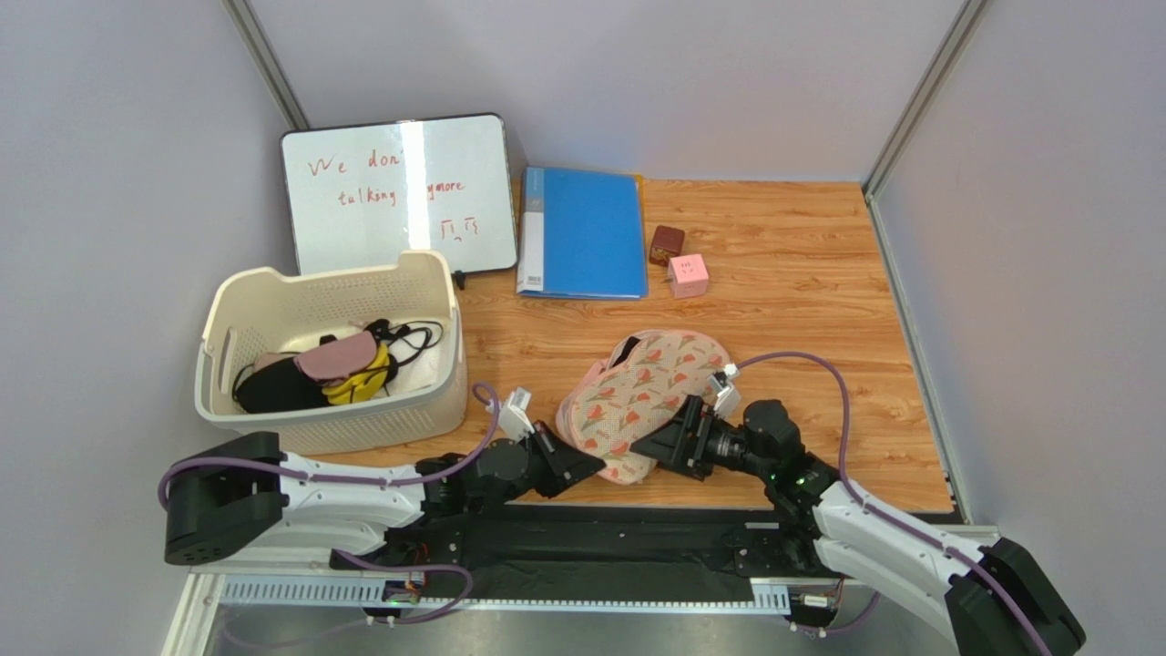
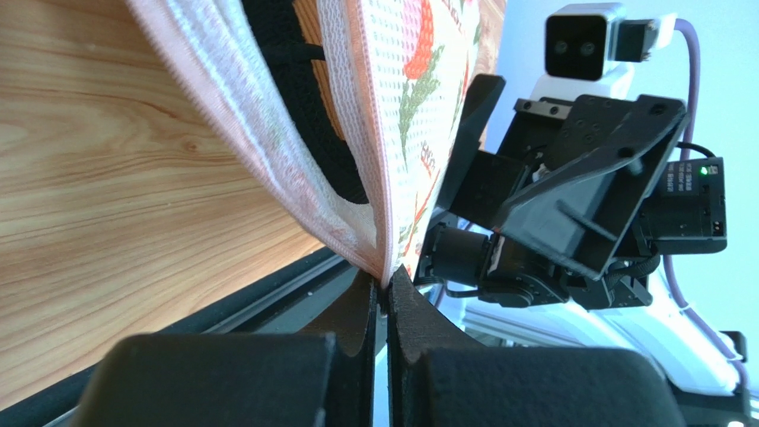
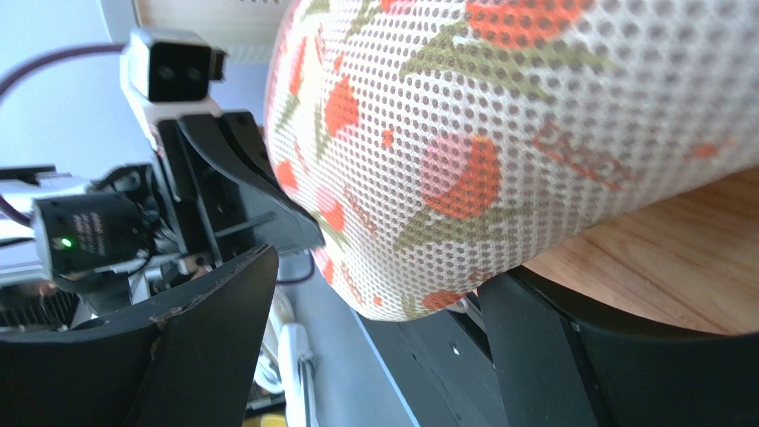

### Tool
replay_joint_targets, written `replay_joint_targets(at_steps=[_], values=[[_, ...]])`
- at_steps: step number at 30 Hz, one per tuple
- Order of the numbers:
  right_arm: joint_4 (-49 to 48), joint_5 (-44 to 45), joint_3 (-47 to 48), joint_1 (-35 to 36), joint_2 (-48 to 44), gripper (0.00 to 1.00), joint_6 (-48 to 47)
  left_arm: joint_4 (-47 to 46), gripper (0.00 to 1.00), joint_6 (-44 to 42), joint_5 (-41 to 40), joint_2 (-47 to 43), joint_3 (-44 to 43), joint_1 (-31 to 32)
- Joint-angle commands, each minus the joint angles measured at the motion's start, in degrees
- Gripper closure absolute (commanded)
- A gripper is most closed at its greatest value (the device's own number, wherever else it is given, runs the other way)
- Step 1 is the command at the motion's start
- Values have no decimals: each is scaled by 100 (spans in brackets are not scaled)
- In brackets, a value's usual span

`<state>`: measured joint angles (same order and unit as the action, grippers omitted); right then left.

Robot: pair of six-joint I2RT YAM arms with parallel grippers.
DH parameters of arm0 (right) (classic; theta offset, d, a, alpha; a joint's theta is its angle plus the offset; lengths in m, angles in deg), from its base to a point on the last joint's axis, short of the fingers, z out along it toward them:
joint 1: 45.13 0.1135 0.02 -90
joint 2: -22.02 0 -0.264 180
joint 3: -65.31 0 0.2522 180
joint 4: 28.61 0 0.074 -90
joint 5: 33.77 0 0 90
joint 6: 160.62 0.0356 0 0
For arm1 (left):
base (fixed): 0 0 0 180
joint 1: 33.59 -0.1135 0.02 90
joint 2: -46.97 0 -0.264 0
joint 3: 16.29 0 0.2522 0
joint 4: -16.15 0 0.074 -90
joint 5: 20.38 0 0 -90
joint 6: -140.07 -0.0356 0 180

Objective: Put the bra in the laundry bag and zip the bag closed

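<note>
The laundry bag (image 1: 643,397) lies on the wooden table near the front edge, printed side up. My left gripper (image 1: 591,465) is shut on the bag's near rim, and in the left wrist view its jaws (image 2: 387,289) pinch the pink edging of the bag (image 2: 419,107). Between the bag's two halves show black fabric and a strip of orange-brown, the bra (image 2: 307,40), mostly hidden. My right gripper (image 1: 654,444) stands open at the bag's near right side. In the right wrist view the bag's rounded end (image 3: 499,133) hangs just above the gap of the right gripper (image 3: 383,276), not gripped.
A cream basket (image 1: 411,294) with pink, yellow and black garments stands at the left. Behind it lean a whiteboard (image 1: 397,192) and a blue folder (image 1: 585,233). A brown box (image 1: 667,243) and a pink cube (image 1: 689,275) sit further back. A black rail (image 1: 602,526) runs along the near edge.
</note>
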<state>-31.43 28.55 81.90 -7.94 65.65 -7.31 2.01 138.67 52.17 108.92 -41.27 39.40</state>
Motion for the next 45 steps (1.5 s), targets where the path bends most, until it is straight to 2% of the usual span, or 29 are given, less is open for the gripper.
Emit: replay_joint_targets(at_steps=[1,5,11,18,21,30,35,39,41,42,43,45], values=[[-514,615,-529,69,-154,12,454,-856,100,254,189,212,85,-22],[-461,580,-529,87,57,13,621,-1086,100,281,216,291,85,-13],[356,781,-626,95,-127,13,700,-1077,100,281,146,151,76,-22],[340,896,-670,87,-312,13,815,-989,100,281,190,1,59,-22],[147,896,-670,78,-189,12,841,-972,100,290,207,-60,59,-22],[-1047,641,-520,87,1049,13,1096,-954,100,263,242,-122,24,-13],[-1357,703,-354,87,1305,23,1096,-928,100,351,365,-26,94,-22],[-1234,773,-327,78,1147,36,1166,-656,100,474,383,-157,287,-13],[-1112,799,-327,87,1016,39,1236,-25,100,440,392,-375,253,-13],[-1059,791,-327,95,963,41,1324,221,96,370,348,-473,209,-22],[-997,808,-327,87,928,42,1368,859,93,299,313,-569,34,-13],[-777,817,-162,104,840,54,1534,1896,83,-16,138,-824,-308,-22]])
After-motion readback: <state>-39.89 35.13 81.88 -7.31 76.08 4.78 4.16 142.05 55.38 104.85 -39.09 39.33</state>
